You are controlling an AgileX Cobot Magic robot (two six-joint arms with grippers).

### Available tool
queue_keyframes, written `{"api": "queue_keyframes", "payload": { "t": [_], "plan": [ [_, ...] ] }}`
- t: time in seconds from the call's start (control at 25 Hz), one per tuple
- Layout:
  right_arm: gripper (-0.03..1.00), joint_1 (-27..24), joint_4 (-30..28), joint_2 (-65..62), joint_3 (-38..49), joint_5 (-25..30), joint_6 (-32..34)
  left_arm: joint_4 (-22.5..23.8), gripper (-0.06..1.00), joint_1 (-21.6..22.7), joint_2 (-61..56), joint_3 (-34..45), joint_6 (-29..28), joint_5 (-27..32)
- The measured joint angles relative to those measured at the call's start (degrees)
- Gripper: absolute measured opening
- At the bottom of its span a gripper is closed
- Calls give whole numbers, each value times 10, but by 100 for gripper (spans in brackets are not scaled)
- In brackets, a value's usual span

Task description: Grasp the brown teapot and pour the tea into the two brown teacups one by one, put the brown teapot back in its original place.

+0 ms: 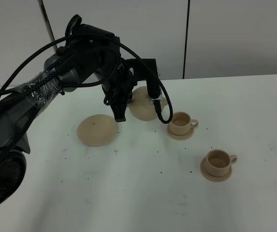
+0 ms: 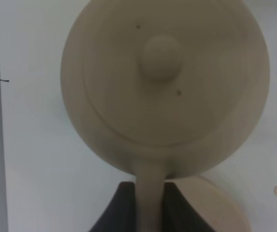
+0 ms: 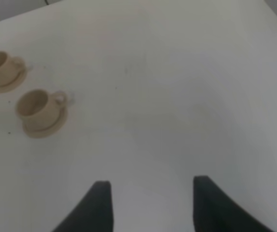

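Teapot (image 1: 142,105) is pinched by its handle (image 2: 150,188) in left end effector (image 2: 150,209). It is held off its saucer (image 1: 97,129), between that and nearer cup (image 1: 181,123). Spout is hidden by the arm, so it should be lined up over the cup rim before tilt is begun. Tilt is best kept slow, with lid (image 2: 162,58) watched. Farther cup (image 1: 219,162) is to be filled second. Right end effector (image 3: 150,203) is spread, idle above tabletop (image 3: 177,96).

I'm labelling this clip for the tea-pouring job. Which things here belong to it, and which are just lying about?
Job: brown teapot, its handle in the shut left claw; nearest teacup; second teacup; wide bare saucer.
Lying about: dark specks on the table; right claw, open and holding nothing.
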Motion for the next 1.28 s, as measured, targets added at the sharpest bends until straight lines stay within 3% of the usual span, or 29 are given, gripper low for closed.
{"api": "queue_keyframes", "payload": {
  "t": [0.8, 1.28],
  "plan": [
    [38, 0, 0, 0, 0, 0, 0, 14, 17, -8, 27, 0, 22, -71],
    [38, 0, 0, 0, 0, 0, 0, 16, 17, -13, 27, 0, 30, -72]
  ]
}}
